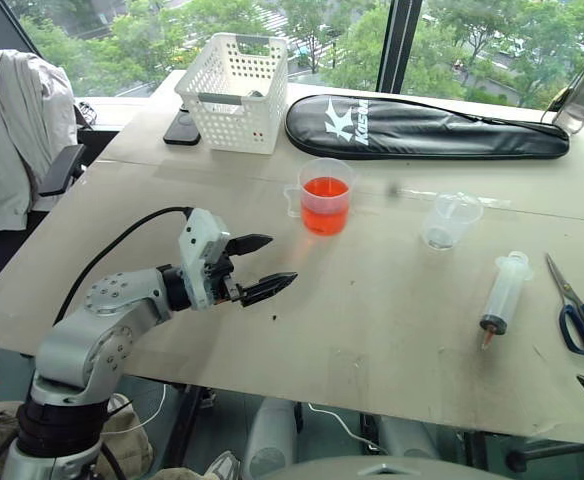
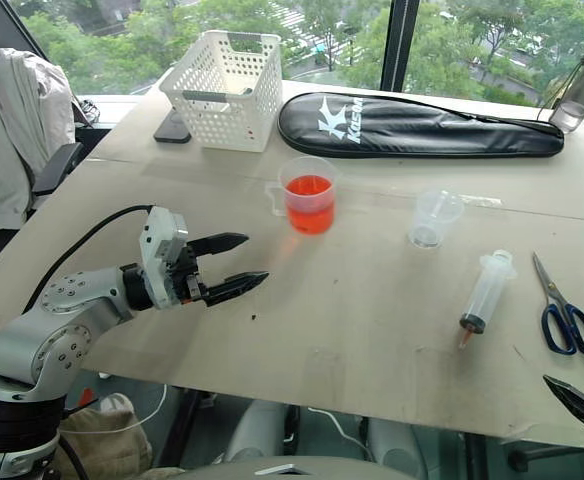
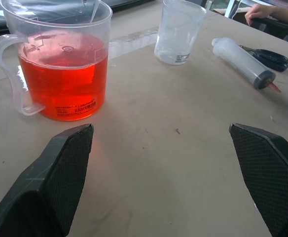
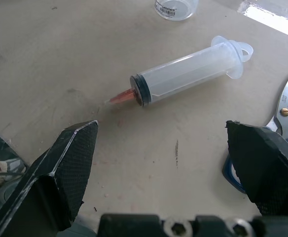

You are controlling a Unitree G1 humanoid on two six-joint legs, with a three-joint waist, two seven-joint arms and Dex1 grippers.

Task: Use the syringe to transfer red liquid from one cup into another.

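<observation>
Nothing is picked up yet. The syringe [image 4: 183, 74] lies flat on the table [image 1: 372, 320] beside the scissors [image 1: 577, 310], right gripper [image 4: 161, 148] open just short of it; left gripper [image 1: 257, 267] open near the beaker [image 1: 324, 196]. Next, I judge: the right closes on the barrel.

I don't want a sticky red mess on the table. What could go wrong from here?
1. The beaker is well filled with red liquid and the open left tool hovers close by; a bump could slosh or tip it.
2. The syringe lies flat beside the scissors; the open right tool might nudge them or roll the syringe while grabbing.
3. The small cup looks thin and light, so the syringe might knock it over.
</observation>
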